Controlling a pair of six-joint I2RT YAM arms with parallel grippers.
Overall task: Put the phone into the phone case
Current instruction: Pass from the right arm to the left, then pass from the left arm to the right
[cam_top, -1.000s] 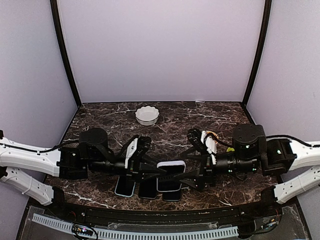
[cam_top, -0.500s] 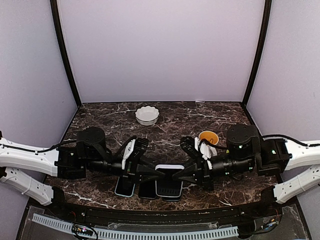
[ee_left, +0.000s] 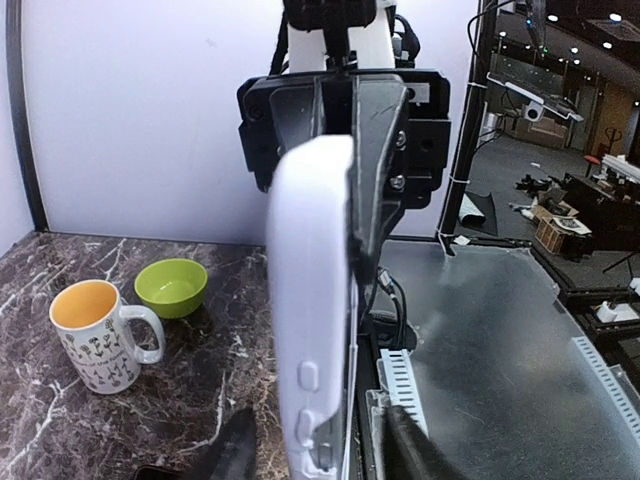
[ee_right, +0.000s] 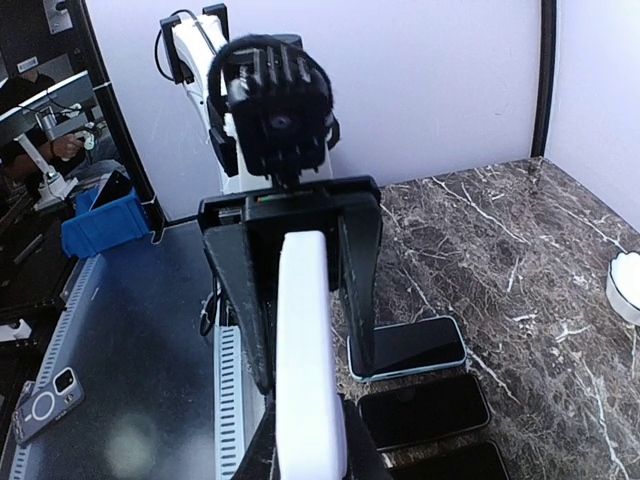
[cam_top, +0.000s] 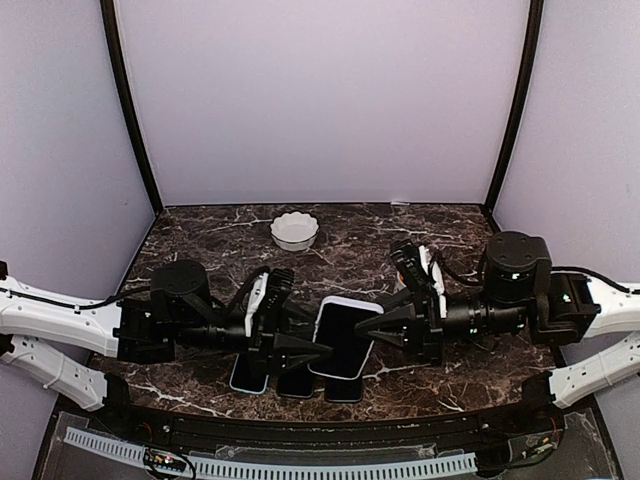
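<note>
Black-screened phone in its white plastic case sat pinched in our right gripper, our left gripper spread around it; we judged seating under way, a firm squeeze next.

- Robotics lab.
- Plain lilac walls boxing in a marbled worktop.
- Beyond: open hall with ceiling lights, crates, a blue bin.

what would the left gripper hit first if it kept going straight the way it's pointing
Almost at once the white phone case, edge-on between its fingers; the right gripper holding it lies just behind.
</note>
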